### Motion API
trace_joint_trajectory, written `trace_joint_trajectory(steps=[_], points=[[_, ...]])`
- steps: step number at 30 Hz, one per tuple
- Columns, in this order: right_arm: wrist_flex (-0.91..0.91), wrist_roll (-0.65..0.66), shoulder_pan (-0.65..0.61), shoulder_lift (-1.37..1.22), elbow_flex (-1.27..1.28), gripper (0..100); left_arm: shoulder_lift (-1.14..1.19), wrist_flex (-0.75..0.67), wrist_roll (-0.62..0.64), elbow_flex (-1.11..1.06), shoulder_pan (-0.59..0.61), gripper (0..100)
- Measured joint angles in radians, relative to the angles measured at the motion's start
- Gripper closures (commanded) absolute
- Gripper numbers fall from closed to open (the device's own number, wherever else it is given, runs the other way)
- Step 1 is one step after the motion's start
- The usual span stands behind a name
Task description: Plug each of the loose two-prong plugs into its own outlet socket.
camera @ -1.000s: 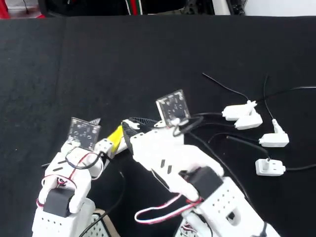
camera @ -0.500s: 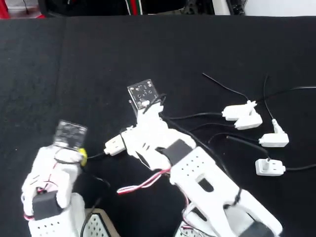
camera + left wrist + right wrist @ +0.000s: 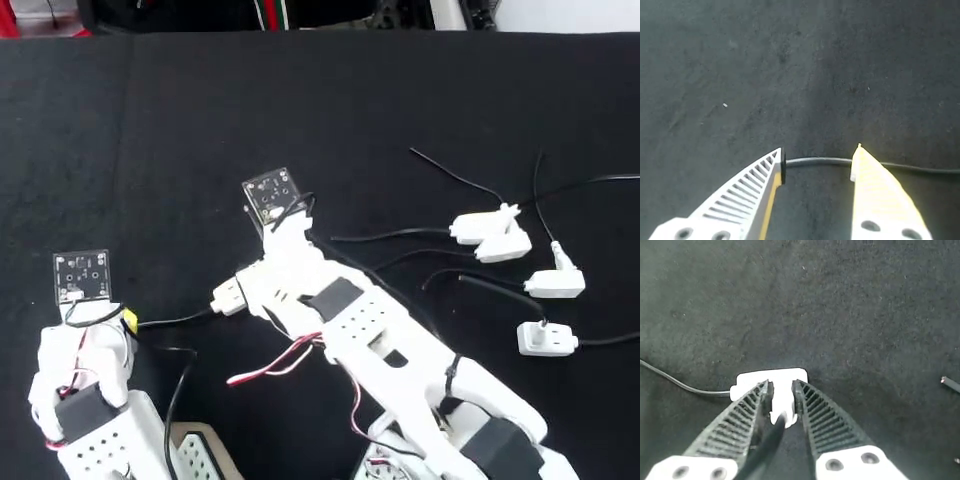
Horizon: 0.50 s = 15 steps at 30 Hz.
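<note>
Lower left: the left arm (image 3: 90, 400) stands folded over its base, wrist tipped down at the black table (image 3: 150, 150).
Left pincer: the left gripper (image 3: 817, 159) is released, its white and yellow fingers spread. A thin black cable (image 3: 910, 168) lies on the cloth from tip to tip.
Lower right to centre: the right arm (image 3: 400, 350) stretches low and long from the bottom right corner toward the middle of the frame.
Right pincer: the right gripper (image 3: 781, 390) is clenched on the white plug (image 3: 782, 402).
Task's thing: the plug's front butts against the white socket block (image 3: 771, 376), left of centre in the high view.
Right edge: the other white plug pieces (image 3: 545, 338) lie with their black leads, well apart from both arms.
Change: a second ago the left arm's yellow finger was at the socket block; it has drawn back to the lower left. The right arm has come down lower, and the block has barely shifted.
</note>
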<state>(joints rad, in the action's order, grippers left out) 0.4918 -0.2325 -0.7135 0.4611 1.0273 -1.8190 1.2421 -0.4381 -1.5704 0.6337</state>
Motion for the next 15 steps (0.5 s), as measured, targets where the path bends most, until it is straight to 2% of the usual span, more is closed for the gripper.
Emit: trace_joint_trajectory(steps=[15], points=[[-0.06, 0.012, -0.005, 0.0, 0.026, 97.2, 0.0, -0.009, 0.0, -0.058, 0.0, 78]])
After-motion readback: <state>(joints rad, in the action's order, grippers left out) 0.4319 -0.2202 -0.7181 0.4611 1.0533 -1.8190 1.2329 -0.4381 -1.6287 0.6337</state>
